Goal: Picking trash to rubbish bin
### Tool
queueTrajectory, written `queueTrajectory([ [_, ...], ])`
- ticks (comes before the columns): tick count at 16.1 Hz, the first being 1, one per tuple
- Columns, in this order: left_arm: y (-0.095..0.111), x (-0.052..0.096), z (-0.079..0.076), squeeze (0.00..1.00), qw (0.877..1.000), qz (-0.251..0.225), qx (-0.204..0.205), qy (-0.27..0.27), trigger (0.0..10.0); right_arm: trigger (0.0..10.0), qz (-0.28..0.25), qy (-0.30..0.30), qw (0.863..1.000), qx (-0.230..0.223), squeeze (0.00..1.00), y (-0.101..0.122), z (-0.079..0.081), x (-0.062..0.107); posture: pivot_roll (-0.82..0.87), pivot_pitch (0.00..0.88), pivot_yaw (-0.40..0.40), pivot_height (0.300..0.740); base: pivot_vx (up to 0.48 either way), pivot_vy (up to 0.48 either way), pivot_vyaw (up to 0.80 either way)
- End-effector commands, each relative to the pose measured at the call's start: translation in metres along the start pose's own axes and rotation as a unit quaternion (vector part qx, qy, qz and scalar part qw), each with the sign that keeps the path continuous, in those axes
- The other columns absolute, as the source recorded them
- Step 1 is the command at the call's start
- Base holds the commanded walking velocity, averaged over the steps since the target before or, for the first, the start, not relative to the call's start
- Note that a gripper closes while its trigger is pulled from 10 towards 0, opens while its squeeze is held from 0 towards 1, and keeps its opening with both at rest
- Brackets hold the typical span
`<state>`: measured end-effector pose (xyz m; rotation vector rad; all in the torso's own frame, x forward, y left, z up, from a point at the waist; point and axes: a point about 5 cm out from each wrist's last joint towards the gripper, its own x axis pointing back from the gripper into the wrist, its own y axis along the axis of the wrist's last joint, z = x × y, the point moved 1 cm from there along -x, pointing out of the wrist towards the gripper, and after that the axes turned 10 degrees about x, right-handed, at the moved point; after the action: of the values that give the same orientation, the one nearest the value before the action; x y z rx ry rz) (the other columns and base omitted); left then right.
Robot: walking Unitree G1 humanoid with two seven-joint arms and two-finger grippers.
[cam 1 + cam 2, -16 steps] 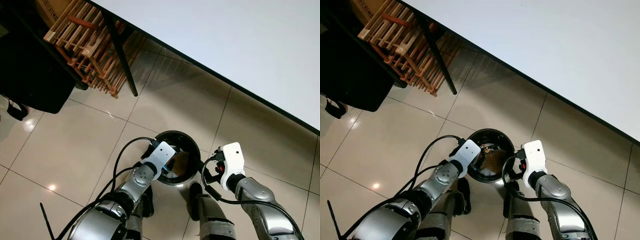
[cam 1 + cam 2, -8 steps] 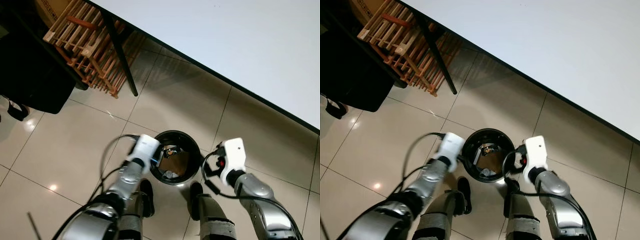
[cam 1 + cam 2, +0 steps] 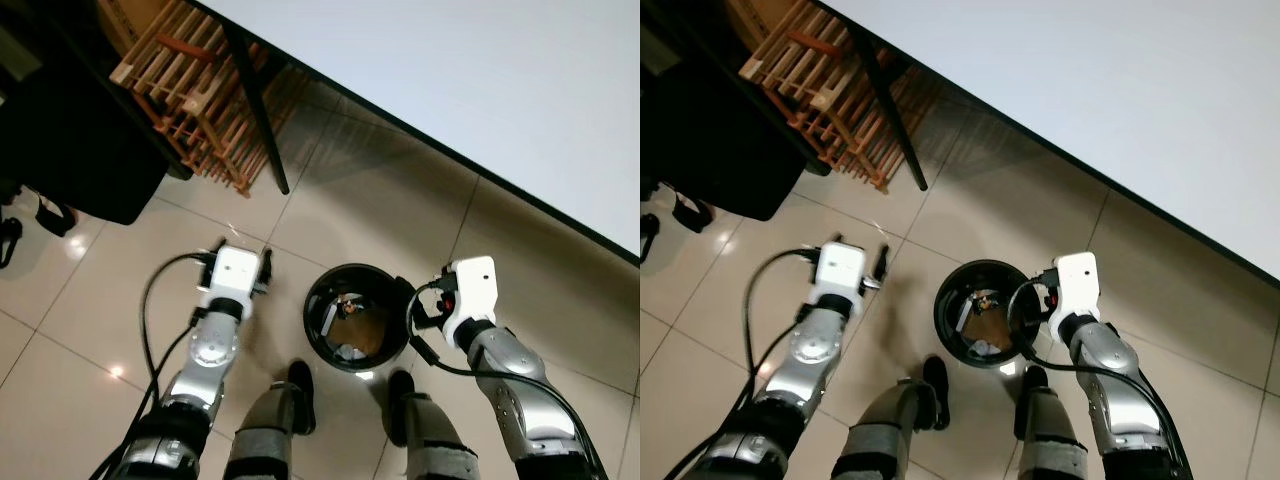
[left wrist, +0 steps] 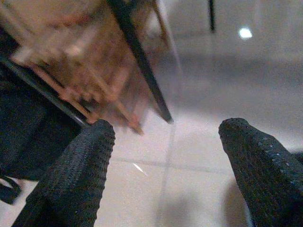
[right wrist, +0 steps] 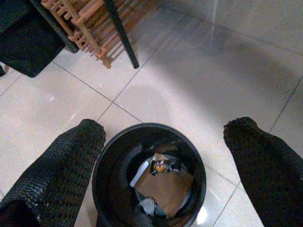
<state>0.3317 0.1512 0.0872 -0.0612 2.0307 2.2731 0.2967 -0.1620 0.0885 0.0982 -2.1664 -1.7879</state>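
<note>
- The black rubbish bin (image 3: 357, 317) stands on the tiled floor (image 3: 120, 290) before the robot's feet, with cardboard and scraps of trash (image 5: 161, 182) inside.
- Left gripper (image 4: 165, 189), at the bin's 9 o'clock: fingers wide apart, empty.
- Right gripper (image 5: 165, 165), at 3 o'clock: spread wide above the bin, empty.
- A wooden rack (image 3: 200, 90) lies at 11 o'clock.

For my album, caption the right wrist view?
Open right claw poised over round black rubbish bin holding brown cardboard.

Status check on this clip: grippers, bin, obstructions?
Left gripper open, empty, over floor tile beside the rubbish bin. Right gripper open above the bin. Trash inside. Nothing blocking.
</note>
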Motion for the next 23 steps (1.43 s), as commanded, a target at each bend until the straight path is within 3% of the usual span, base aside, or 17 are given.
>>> queueTrajectory([
  [1, -0.003, 0.006, 0.008, 0.0, 1.0, 0.006, 0.0, 0.024, 10.0, 10.0, 0.012, 0.006, 1.0, -0.003, 0.0, -0.008, 0.006, 0.001, 0.06, 0.347, 0.143, 0.74, 0.0, 0.0, 0.0],
  [4, 0.015, 0.01, 0.013, 0.0, 0.999, -0.028, -0.016, 0.04, 10.0, 10.0, -0.029, 0.042, 0.999, 0.006, 0.0, 0.007, 0.013, 0.002, 0.06, 0.335, 0.145, 0.74, 0.0, 0.0, 0.0],
  [7, 0.041, 0.013, 0.013, 0.0, 0.995, -0.065, -0.036, 0.059, 10.0, 10.0, -0.092, -0.004, 0.996, 0.004, 0.0, 0.036, -0.001, 0.002, 0.06, 0.324, 0.142, 0.74, 0.0, 0.0, 0.0],
  [11, 0.052, 0.012, 0.007, 0.0, 0.995, -0.076, -0.045, 0.054, 10.0, 10.0, -0.134, -0.033, 0.99, 0.012, 0.0, 0.059, -0.01, 0.002, 0.06, 0.329, 0.138, 0.74, 0.0, 0.0, 0.0],
  [16, 0.086, 0.007, 0.005, 0.0, 0.988, -0.139, -0.049, 0.055, 10.0, 10.0, -0.2, -0.105, 0.974, 0.009, 0.0, 0.089, -0.03, 0.004, 0.06, 0.313, 0.138, 0.74, 0.0, 0.0, 0.0],
  [23, 0.098, -0.007, -0.007, 0.0, 0.987, -0.153, -0.024, 0.04, 10.0, 10.0, -0.233, -0.165, 0.958, 0.02, 0.0, 0.109, -0.046, 0.002, 0.04, 0.283, 0.136, 0.74, 0.0, 0.0, 0.0],
])
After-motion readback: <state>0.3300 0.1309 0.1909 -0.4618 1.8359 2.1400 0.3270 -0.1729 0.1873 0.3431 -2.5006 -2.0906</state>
